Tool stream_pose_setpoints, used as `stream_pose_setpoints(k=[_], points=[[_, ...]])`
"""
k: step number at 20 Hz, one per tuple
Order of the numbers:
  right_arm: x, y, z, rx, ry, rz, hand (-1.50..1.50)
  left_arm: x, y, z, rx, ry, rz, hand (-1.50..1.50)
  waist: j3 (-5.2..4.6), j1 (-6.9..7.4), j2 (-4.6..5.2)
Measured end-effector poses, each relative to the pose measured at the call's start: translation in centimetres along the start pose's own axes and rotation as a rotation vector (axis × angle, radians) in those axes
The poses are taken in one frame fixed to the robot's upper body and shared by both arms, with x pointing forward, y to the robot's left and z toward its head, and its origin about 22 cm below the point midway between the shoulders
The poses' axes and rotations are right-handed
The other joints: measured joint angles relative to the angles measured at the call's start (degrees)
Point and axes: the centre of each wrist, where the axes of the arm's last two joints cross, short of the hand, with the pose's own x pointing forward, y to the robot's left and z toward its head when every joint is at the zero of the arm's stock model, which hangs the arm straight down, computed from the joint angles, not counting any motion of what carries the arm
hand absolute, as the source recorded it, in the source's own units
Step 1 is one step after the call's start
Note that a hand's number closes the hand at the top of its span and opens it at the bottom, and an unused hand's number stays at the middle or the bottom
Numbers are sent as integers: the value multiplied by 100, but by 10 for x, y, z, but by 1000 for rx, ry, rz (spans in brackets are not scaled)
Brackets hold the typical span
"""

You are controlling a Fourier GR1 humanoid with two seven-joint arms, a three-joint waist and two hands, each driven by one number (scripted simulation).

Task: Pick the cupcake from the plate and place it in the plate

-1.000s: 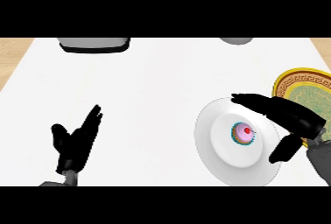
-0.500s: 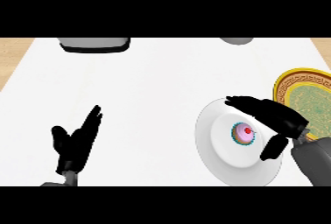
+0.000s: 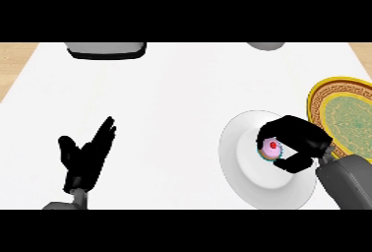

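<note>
One counter: white counter (image 3: 181,98) fills the view, and the white plate (image 3: 243,162) on it is our landmark.
Wood: pale wood (image 3: 16,51) shows past the counter's corners, far up-left and up-right of the white plate.
Far edge: a dark block (image 3: 105,50) sits well up and left of the white plate, and a grey shape (image 3: 265,45) sits straight above it, well apart.
Gold plate: the gold plate (image 3: 345,118), with its green middle, lies just right of the white plate and a little higher.
Cut off: the dark block and grey shape are sliced by the upper edge, so what they are is hard to say. The gold plate runs off the right side, and the white plate's lower rim is clipped.
Hidden: fingers cover only the cupcake's edge, leaving pink icing, a red dot and part of the wrapper in view. Whether it rests on the white plate or is raised, I cannot tell.
Cupcake: there it is, the cupcake (image 3: 271,146), over the white plate just right of its middle.
Right hand: the right hand (image 3: 301,135) comes in from the lower right, fingers above and thumb below, curled round the cupcake and grasping it.
Left hand: the left hand (image 3: 83,157) is far left of the white plate, fingers straight and up, released, at rest.
</note>
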Motion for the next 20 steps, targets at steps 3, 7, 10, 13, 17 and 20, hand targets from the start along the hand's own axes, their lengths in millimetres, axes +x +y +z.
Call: stream_pose_setpoints(k=[3, 7, 10, 13, 17, 20], points=[[-2, 3, -3, -22, -9, 32, 150, -1, -1, -2, 3, -1, -4, 0, -3, 3, -12], [12, 15, -6, -82, 36, 30, 150, -1, 3, 0, 9, -2, -1, 0, -17, -30, -40], [31, 34, -5, -170, 185, -32, 150, -5, 12, 5, 36, 11, 2, 0, -40, -180, -96], [54, 51, -3, -282, 336, -96, 150, -9, 16, 9, 62, 20, 11, 0, -54, -348, -149], [104, 59, 3, -501, 405, -168, 150, -9, 17, 12, 75, 12, 11, 0, -30, -380, -133], [134, 55, 16, -685, 430, -183, 150, -8, 15, 12, 68, 4, 8, 0, -17, -343, -103]])
